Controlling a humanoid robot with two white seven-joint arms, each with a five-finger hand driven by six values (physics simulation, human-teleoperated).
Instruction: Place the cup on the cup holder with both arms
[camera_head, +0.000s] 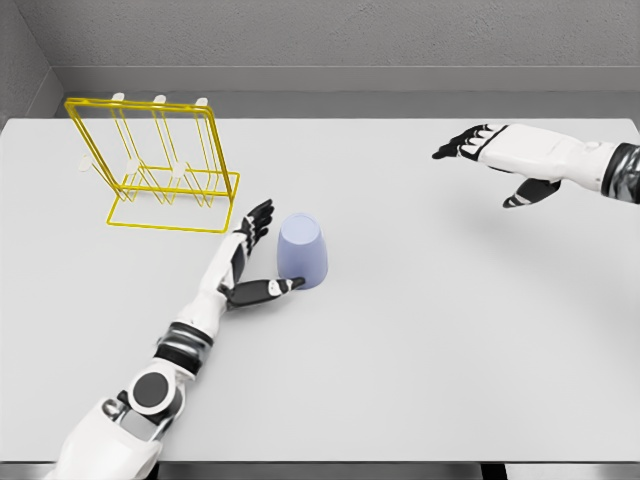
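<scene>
While the left robot hand (256, 258) brackets the inverted cup (302, 252) open-fingered, ready to grasp, the right robot hand (497, 160) hovers open, clear of the holder (150, 165).

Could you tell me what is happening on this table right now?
A simulated humanoid is working on a grey table. Its left hand is open beside a pale blue cup standing upside down, fingers behind it and thumb reaching its base, not yet closed around it. The yellow wire cup holder stands just behind to the left, with nothing on it. The right hand hovers open far off to the right, holding nothing.
</scene>
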